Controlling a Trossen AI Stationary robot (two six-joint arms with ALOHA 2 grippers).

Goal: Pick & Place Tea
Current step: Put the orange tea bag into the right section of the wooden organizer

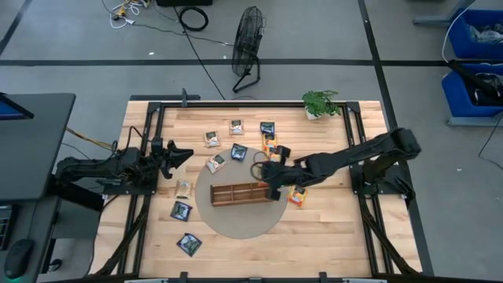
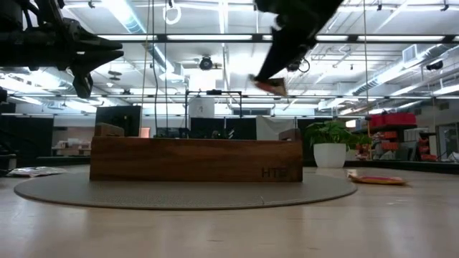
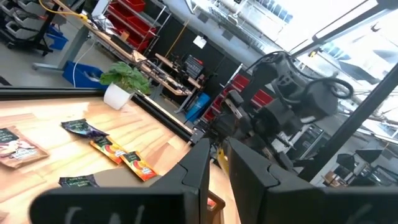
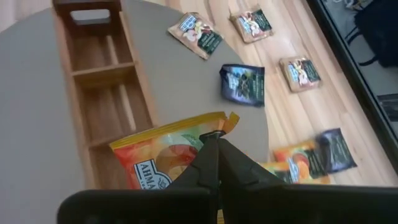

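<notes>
overhead, table-level, two wrist views, shared tray (image 1: pixel 240 192)

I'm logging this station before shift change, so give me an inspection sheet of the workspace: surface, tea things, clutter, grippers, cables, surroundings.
Surface: wooden table with a round grey mat under the wooden tray.
Job's things: orange sachet held above the tray's end; other sachets scattered on the table; visible tray compartments empty.
Clutter: potted plant at the far edge.
Grippers: right gripper shut on the orange sachet; left gripper raised at the table's left, holding nothing.
Cables: loose cables on the floor.
Surroundings: floor fan, blue bins.
</notes>
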